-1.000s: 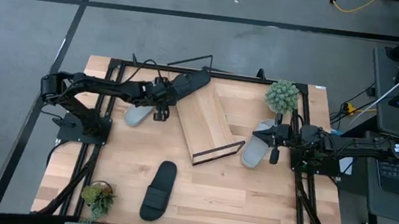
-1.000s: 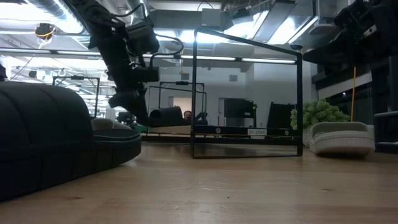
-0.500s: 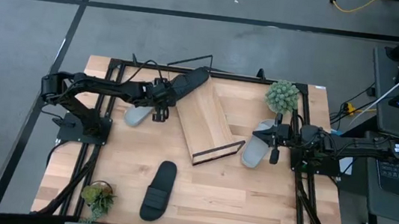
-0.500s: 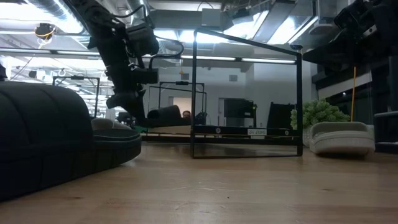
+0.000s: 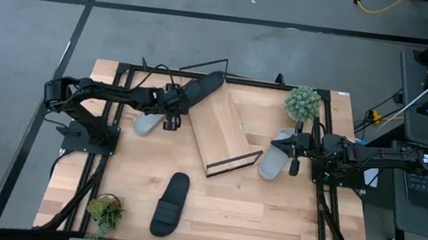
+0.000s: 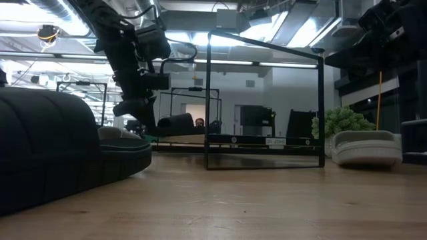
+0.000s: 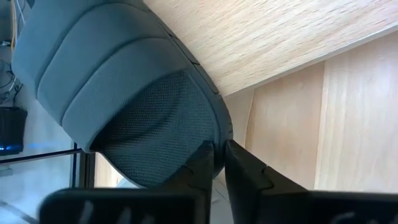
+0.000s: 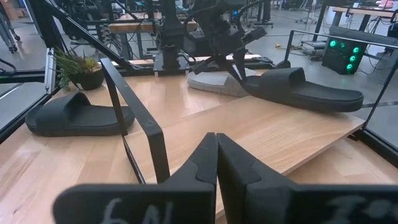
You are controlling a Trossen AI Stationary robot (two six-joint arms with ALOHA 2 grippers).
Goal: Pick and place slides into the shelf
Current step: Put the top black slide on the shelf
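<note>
The shelf (image 5: 224, 133) is a slanted light-wood board with a dark front edge (image 5: 233, 164). One black slide (image 5: 204, 88) lies on its far end. My left gripper (image 5: 173, 106) is shut on that slide and also shows in the low view (image 6: 135, 107). A grey slide (image 5: 146, 123) lies on its sole on the table beside that gripper. A second grey slide (image 5: 274, 156) lies at the right. My right gripper (image 5: 295, 149) is beside it, shut; I cannot tell if they touch. The other black slide (image 5: 170, 204) lies near the front. My left gripper pinches the black slide's sole rim (image 7: 217, 138) between its two fingers, at the end nearest the left arm. The fingers come from the table's left side, slanting down. The slide lies along the board's far end (image 8: 323, 118), sole down and strap up.
One potted plant (image 5: 302, 103) stands at the far right and another (image 5: 105, 211) at the near left corner. The shelf's black wire frame (image 6: 267, 100) rises over the board. A black rail frame (image 5: 116, 125) runs around the tabletop.
My left gripper has stayed in place with the black slide's end. The slide's free end has not shifted along the board.
</note>
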